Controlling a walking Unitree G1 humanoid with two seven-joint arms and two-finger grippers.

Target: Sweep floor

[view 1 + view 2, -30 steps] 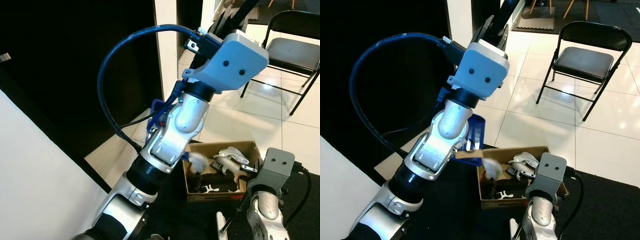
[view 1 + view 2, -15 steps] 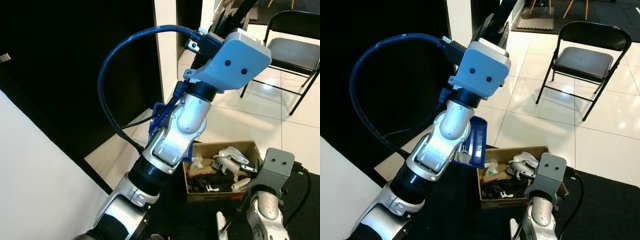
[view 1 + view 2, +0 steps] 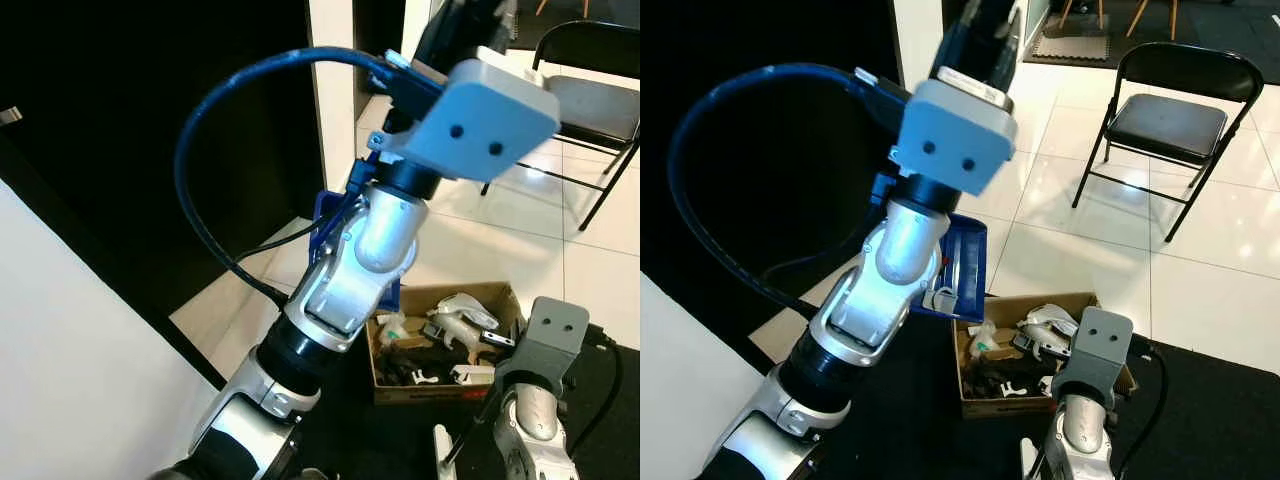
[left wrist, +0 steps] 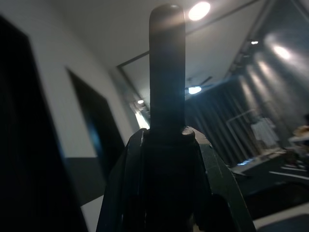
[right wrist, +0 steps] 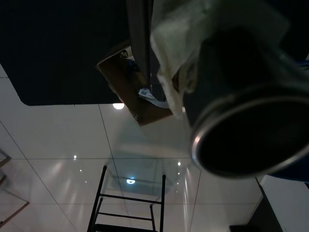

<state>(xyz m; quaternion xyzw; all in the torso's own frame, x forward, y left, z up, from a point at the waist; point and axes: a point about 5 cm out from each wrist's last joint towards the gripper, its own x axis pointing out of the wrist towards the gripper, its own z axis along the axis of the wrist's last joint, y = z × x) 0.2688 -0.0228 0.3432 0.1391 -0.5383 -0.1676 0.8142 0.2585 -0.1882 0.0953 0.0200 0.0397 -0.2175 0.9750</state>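
Tilting above the cardboard box (image 3: 970, 395), the blue dustpan (image 3: 962, 268) seems clenched by the left gripper (image 4: 166, 145).

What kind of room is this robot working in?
Probably an office or studio rather than a lived-in home: glossy white floor tiles, a black folding chair, and a cardboard box of odds and ends on a dark mat.
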